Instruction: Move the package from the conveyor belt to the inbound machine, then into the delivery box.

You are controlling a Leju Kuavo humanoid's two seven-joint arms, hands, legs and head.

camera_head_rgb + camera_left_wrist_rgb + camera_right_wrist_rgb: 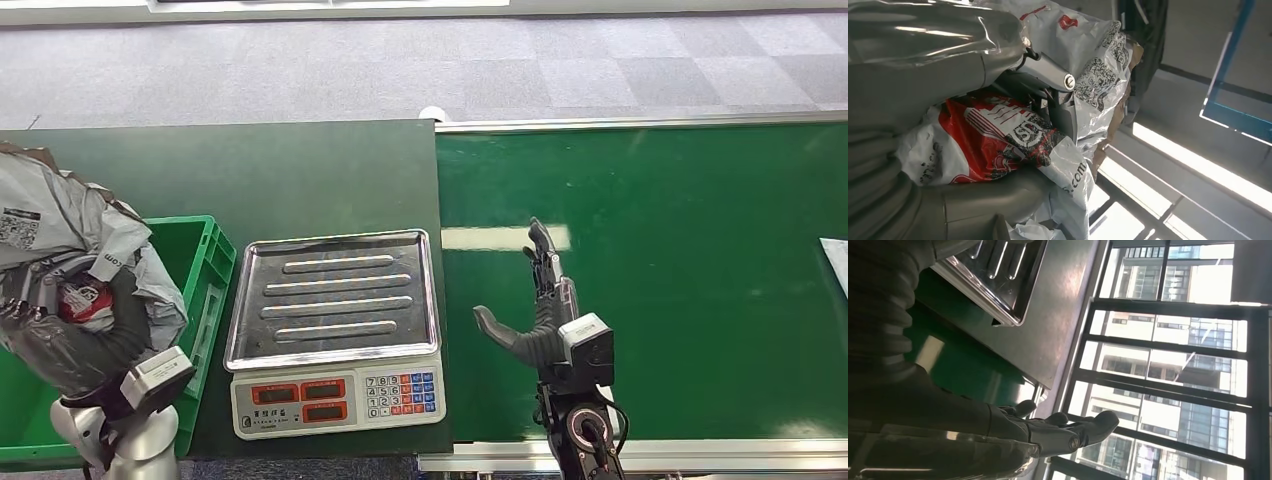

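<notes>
Package [70, 250], a crumpled grey mailer with a red and white label, sits at the left edge of the head view, gripped in the left hand [60, 330] and raised above the green delivery box [205, 285]. My guess is that it is held high so it clears the box wall before being let go inside. In the left wrist view the fingers [1048, 75] wrap across the bag's printed face and the thumb presses from below, so the package lies right in the palm. The scale's steel tray [335, 300], the inbound machine on the dark desk [250, 170], carries nothing. The right hand [540, 310] hovers over the green conveyor belt [700, 280], fingers spread wide and holding nothing, likely waiting for the white package corner [838, 262] at the right edge.
</notes>
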